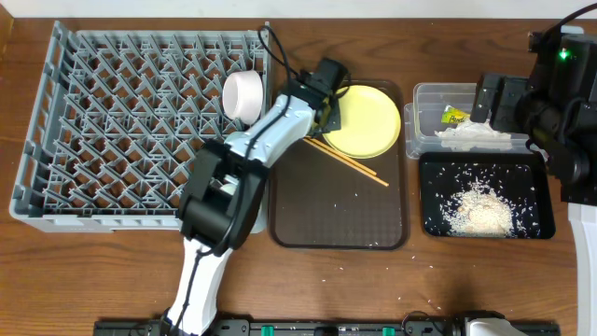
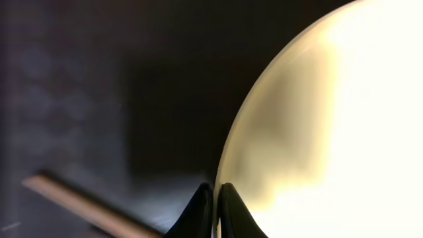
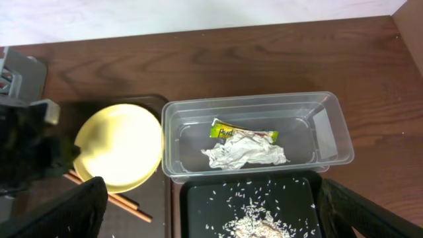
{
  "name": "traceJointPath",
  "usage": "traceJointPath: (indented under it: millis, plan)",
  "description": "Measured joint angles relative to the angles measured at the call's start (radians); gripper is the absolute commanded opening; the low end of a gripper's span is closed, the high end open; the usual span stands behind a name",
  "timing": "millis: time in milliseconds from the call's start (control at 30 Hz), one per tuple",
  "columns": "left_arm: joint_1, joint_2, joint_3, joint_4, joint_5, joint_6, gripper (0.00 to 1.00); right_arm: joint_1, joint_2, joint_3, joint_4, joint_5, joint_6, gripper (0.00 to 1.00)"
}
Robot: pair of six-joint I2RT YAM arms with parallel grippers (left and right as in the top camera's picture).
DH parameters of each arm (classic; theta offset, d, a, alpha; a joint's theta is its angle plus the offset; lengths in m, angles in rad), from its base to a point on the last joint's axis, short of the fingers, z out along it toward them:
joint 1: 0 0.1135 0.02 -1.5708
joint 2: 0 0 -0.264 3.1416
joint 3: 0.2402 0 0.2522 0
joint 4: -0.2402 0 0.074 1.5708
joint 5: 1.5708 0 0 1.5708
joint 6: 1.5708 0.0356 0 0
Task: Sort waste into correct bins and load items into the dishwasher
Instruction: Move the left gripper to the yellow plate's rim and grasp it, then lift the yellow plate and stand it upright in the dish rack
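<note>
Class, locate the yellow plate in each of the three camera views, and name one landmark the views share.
Overhead: yellow plate at the brown tray's upper right corner.
Left wrist: yellow plate fills the right side, overexposed, rim at the fingers.
Right wrist: yellow plate lower left, beside the clear tub.
Shared landmark: chopsticks beside the plate.

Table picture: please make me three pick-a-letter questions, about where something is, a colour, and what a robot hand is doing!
1. What colour is the plate? A blue B yellow C red
2. Where is the wrapper? A on the plate B in the rack C in the tub
3. The right gripper is: A open B shut C out of sight
Answers: 1 B, it looks yellow; 2 C, it lies beside paper inside; 3 A, its fingers stand wide apart.
</note>
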Motion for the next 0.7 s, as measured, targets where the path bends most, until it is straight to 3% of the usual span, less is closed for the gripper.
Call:
traceJointPath:
  millis: [267, 400, 433, 700]
  plan:
    - [0.016, -0.197, -0.004, -0.058, 0.0, 0.089, 0.08, 0.0, 0.0, 0.0, 0.0, 0.0, 0.0, 0.99]
    - [0.016, -0.241, -0.004, -0.059, 0.018, 0.105, 0.39, 0.0, 0.0, 0.0, 0.0, 0.0, 0.0, 0.99]
    - [0.016, -0.24, -0.004, -0.061, 0.035, 0.104, 0.43, 0.0, 0.0, 0.0, 0.0, 0.0, 0.0, 0.99]
    - [0.017, -0.142, -0.005, -0.061, 0.157, 0.037, 0.56, 0.0, 0.0, 0.0, 0.0, 0.0, 0.0, 0.99]
